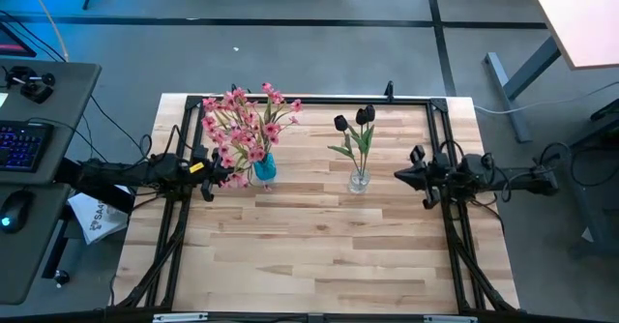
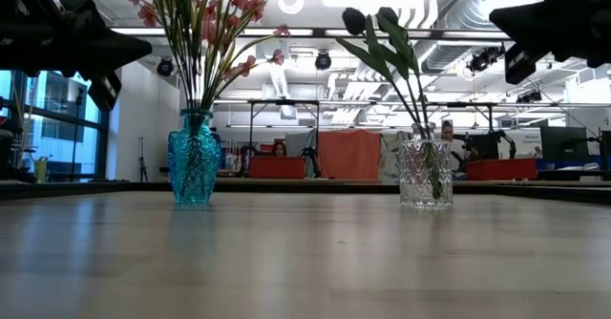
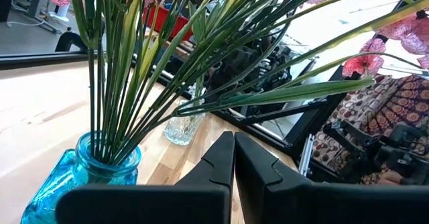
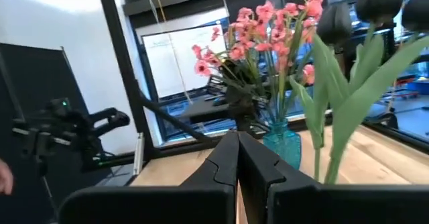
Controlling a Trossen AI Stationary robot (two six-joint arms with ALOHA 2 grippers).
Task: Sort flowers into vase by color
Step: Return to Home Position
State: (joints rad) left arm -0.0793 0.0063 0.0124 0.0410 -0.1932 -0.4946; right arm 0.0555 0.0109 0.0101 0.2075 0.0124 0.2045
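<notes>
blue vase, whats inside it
The blue vase holds the pink flowers, their green stems bunched through its neck. The stem ends at its bottom cannot be made out through the patterned glass.

Light wooden plank table (image 1: 319,255), boards running side to side, pale grain with darker strips. Two vases stand upright on it in the back half, well apart. Blue vase (image 1: 264,169) left of centre; clear glass vase (image 1: 359,180) right of centre, roughly level with it. Both bases flat on the wood. Black frame (image 1: 319,100) runs along back and side edges; resting or clamped, cannot tell.
</notes>
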